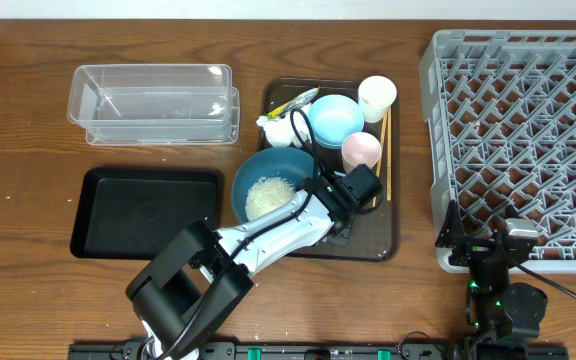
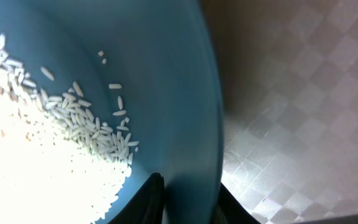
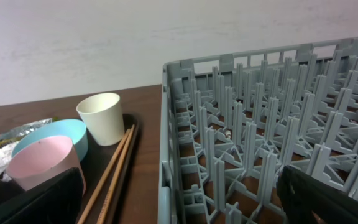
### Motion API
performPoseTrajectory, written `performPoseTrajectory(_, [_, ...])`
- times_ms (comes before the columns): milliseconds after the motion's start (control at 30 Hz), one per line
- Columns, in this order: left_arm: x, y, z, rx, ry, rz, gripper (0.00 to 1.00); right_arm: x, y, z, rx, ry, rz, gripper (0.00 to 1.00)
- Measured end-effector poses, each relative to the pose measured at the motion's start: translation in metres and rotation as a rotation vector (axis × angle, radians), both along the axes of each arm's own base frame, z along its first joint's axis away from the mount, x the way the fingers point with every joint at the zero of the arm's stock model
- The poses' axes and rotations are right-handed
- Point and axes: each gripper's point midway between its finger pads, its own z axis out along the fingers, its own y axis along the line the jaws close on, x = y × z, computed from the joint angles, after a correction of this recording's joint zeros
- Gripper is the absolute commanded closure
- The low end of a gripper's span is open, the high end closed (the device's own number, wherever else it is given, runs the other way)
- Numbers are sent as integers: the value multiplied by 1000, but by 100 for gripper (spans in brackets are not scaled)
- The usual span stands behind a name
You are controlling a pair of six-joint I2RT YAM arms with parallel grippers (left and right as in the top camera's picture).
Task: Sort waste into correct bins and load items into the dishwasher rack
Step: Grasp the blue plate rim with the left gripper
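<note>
The wide dark-blue bowl [image 1: 268,165] sits on the brown serving tray with the heap of white rice [image 1: 268,194] inside it. My left gripper [image 1: 320,196] is part open around the bowl's right rim. In the left wrist view one finger is inside the bowl [image 2: 166,74] and one outside, next to the rice [image 2: 36,143]. The light-blue bowl [image 1: 335,117], white cup [image 1: 377,97], pink cup [image 1: 361,150], chopsticks [image 1: 386,150], napkin [image 1: 276,130] and yellow-green wrapper [image 1: 296,102] lie on that tray. My right gripper [image 1: 493,250] is open and empty at the near left corner of the grey rack [image 1: 528,130].
The clear tub [image 1: 153,100] stands at the back left and the black tray [image 1: 143,212] in front of it. The brown serving tray [image 1: 373,235] lies between them and the rack. The right wrist view shows the rack [image 3: 260,124], white cup [image 3: 102,118], pink cup [image 3: 42,162] and chopsticks [image 3: 114,174].
</note>
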Motion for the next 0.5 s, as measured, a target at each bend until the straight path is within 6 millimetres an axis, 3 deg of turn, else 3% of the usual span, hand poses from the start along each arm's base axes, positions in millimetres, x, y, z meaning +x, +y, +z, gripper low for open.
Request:
performPoseTrajectory(200, [0,0,19,-29,-23,0,81,0,0,0,0,0,0,1])
performPoseTrajectory(500, [-1,1,93,-166,-138,1,85,0,0,0,0,0,0,1])
